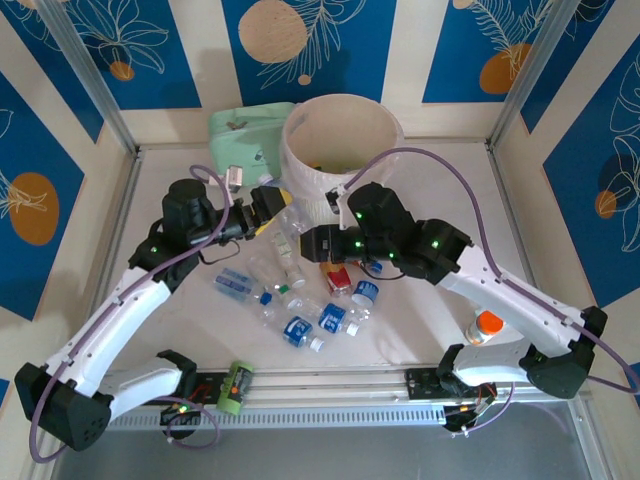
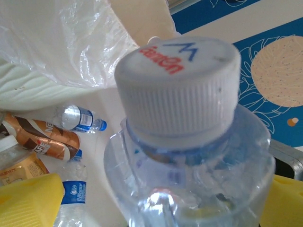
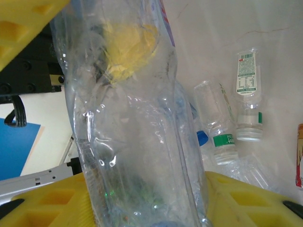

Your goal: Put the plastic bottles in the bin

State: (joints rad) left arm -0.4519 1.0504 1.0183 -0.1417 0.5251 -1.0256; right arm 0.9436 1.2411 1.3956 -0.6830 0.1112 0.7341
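A clear bottle with a white cap hangs between both grippers, above the table just in front of the bin. My right gripper is shut on the clear bottle's body, with its yellow fingers pressed to each side. My left gripper stands open around the bottle's cap end, and its left finger is clear of the plastic. Several more plastic bottles with blue labels lie on the table below. The bin's plastic bag hangs close by.
A pale-green pouch lies left of the bin. An orange-capped bottle stands by the right arm's base. A red-labelled item and brown-labelled bottles lie among the bottles. A green item sits on the front rail.
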